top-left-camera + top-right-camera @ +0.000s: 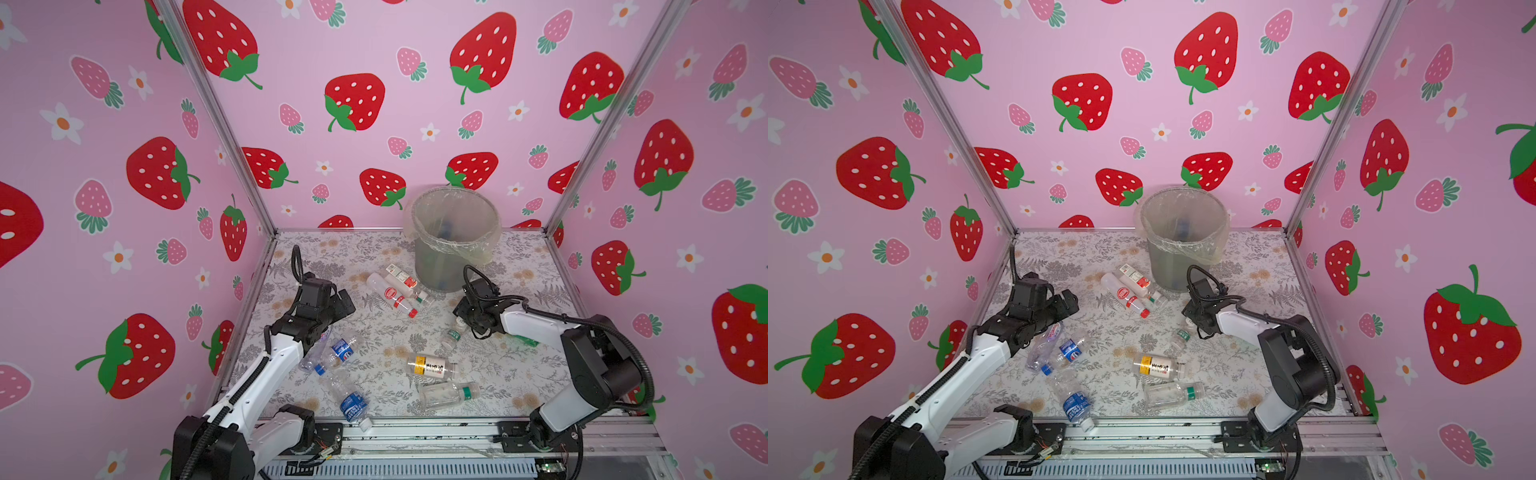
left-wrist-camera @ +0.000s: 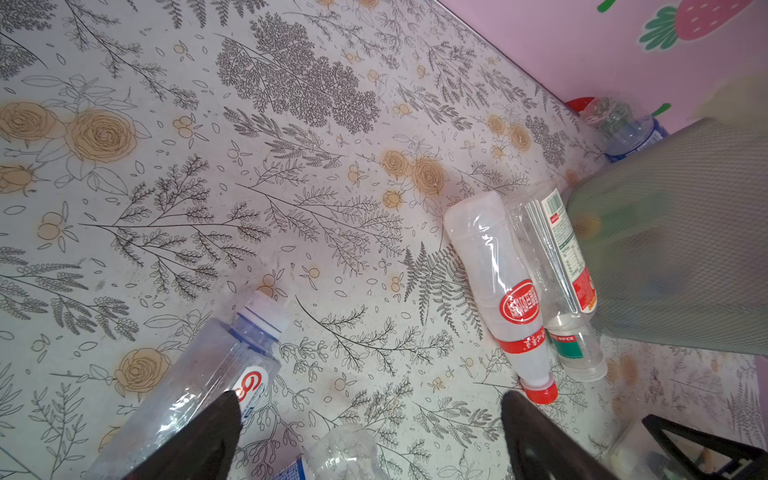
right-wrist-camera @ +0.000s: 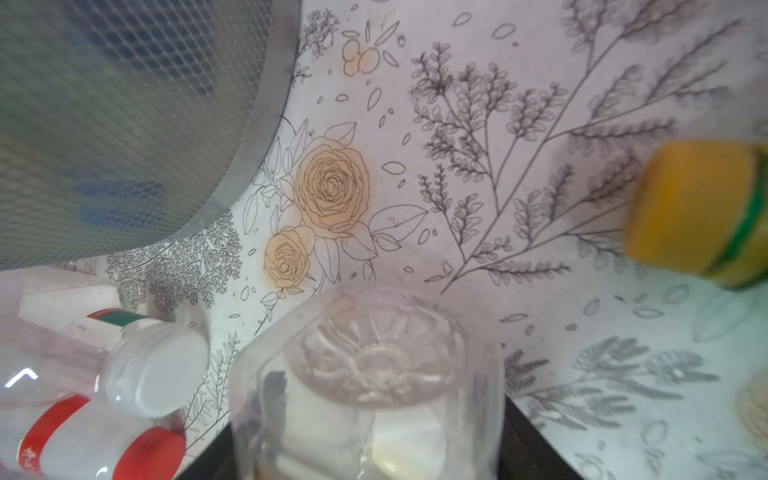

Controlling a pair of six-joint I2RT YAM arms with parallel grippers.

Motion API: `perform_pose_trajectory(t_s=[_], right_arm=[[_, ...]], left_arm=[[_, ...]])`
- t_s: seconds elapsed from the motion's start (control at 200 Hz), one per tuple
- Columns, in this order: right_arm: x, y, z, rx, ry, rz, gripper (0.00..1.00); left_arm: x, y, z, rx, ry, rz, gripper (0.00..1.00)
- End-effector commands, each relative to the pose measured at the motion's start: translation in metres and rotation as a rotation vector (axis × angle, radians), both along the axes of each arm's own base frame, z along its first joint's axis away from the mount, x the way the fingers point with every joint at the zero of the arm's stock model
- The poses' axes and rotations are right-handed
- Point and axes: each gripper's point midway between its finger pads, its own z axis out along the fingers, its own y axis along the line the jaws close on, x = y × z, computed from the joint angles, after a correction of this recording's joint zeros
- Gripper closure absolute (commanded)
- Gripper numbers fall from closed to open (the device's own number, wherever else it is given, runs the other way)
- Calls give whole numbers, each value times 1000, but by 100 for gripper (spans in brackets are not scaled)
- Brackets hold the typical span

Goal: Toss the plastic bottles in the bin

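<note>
In both top views you are looking at the bin (image 1: 436,266), standing upright at the back of the table (image 1: 519,374). Something bluish is showing through its wall, so I am judging that a few pieces are already inside. About ten plastic bottles (image 1: 432,365) are lying on the table, so most of the work is remaining. The left gripper (image 1: 345,303) is hanging over the left part of the table. The right gripper (image 1: 469,322) is sitting low in front of the bin.

In the left wrist view the fingers (image 2: 216,436) are standing wide apart and are holding nothing. A red-capped bottle (image 2: 513,299) is lying near the foot of the bin.

In the right wrist view a clear bottle (image 3: 365,374) is sitting between the jaws, its base toward the camera. They are already pressing it. I am judging this one as the next to go in.
</note>
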Motion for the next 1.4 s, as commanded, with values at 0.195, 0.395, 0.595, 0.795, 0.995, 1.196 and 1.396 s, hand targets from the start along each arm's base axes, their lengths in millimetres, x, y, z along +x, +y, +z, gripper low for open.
perform_pose_trajectory(t_s=[0.195, 0.395, 0.595, 0.795, 0.995, 1.196, 1.396], right_arm=[[-1, -47, 90, -59, -280, -95, 38], [-16, -74, 160, -127, -513, -48, 39], [-30, -84, 224, -157, -724, 25, 40], [-38, -78, 258, -167, -870, 113, 40], [-38, -70, 291, -179, -983, 173, 39], [-21, -58, 335, -190, -1035, 178, 38], [19, -32, 385, -232, -1088, 193, 36]], left_arm=[[1, 2, 5, -1, -7, 6, 1], [3, 2, 5, 1, -6, 7, 1], [4, 2, 3, 1, -2, 6, 1], [4, 2, 4, -5, -3, 12, 1], [3, 2, 3, -4, 1, 11, 1], [3, 1, 4, -16, -3, 15, 1], [1, 0, 7, -35, -10, 17, 1]])
